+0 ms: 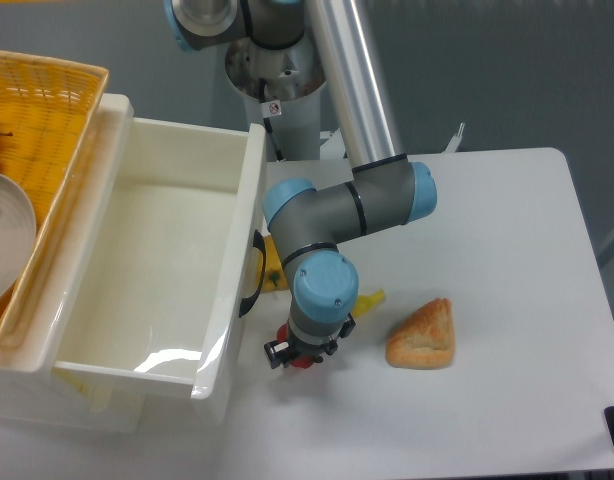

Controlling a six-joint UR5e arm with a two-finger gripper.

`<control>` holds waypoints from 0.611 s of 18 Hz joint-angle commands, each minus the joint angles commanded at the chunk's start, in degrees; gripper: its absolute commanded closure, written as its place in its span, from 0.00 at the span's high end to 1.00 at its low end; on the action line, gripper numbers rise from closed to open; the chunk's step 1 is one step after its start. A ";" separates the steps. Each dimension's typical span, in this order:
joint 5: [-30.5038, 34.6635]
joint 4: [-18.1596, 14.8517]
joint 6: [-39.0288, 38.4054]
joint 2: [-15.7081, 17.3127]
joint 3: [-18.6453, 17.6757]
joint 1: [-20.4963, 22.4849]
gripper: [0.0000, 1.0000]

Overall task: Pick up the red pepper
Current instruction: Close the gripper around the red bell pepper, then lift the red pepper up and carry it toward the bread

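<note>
Fixed camera: gripper [299, 356] low over red pepper [301, 361], jaw state unclear. Grasp step; next, confirm grip, lift.

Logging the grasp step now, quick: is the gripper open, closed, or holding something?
Gripper: down over the small glossy red pepper, but the wrist hides the fingers; open, closed or gripping cannot be told.

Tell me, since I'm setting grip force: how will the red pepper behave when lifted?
Only a sliver of the red pepper shows under the gripper, so this is tentative. Its skin looks glossy, so it may slip between the jaws. It seems small, probably light. If roundish, it could roll when released.
</note>
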 joint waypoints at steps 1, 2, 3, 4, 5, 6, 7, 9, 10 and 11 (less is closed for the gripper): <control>0.00 0.00 1.23 0.44 -0.09 0.18 0.52; 0.00 -0.09 2.63 1.05 -0.17 0.35 0.52; 0.00 -0.09 3.69 1.84 -0.17 0.35 0.52; 0.00 0.00 4.92 2.46 -0.09 0.44 0.52; 0.17 0.00 6.76 2.82 0.00 0.79 0.52; 0.96 -0.09 9.21 3.17 0.09 0.79 0.52; 2.62 -0.09 12.28 3.52 0.09 0.79 0.52; 5.88 -0.09 18.35 3.78 0.00 0.79 0.52; 7.11 -0.09 21.07 3.87 0.00 0.79 0.52; 7.64 0.00 24.32 3.96 0.09 0.88 0.52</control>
